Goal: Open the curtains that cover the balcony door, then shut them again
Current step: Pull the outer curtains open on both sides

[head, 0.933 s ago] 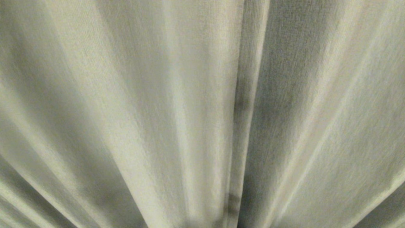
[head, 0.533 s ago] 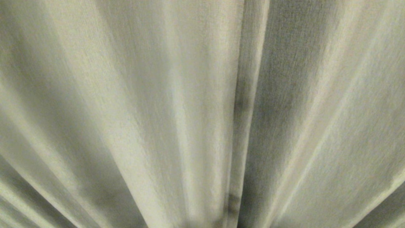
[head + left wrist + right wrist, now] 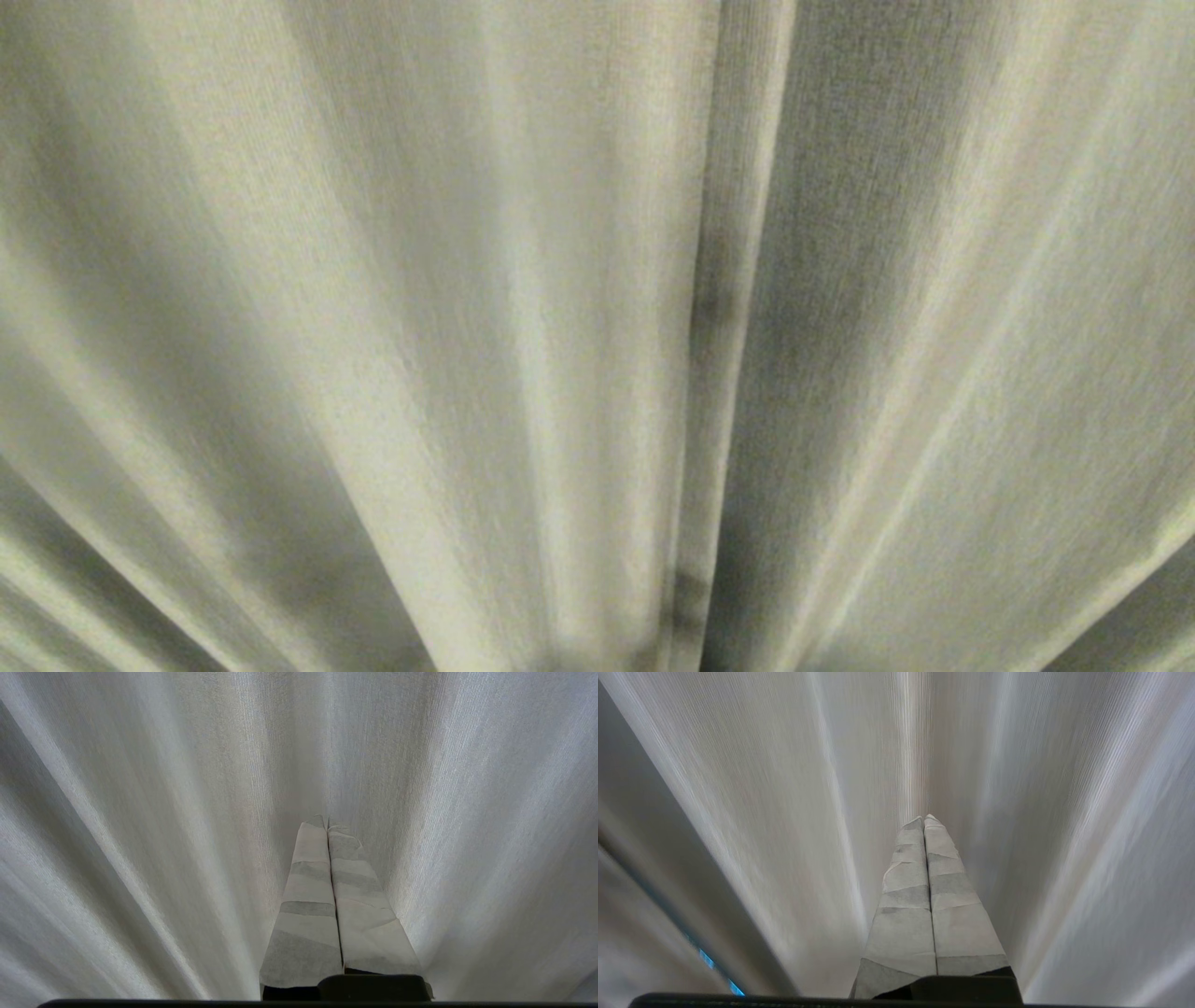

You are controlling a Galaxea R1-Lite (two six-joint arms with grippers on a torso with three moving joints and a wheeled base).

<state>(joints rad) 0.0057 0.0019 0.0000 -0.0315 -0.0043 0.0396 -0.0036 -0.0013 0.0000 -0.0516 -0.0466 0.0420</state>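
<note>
Beige-grey pleated curtains fill the whole head view, and a vertical hemmed edge marks where two panels meet. Neither arm shows in that view. In the left wrist view my left gripper is shut, its tape-wrapped fingers pressed together with nothing between them, tips close against a fold of the curtains. My right gripper is likewise shut and empty, pointing into the curtains. The balcony door is hidden behind the cloth.
In the right wrist view a narrow dark gap with a blue glint opens between folds off to one side. Fabric stands close in front of both arms in every view.
</note>
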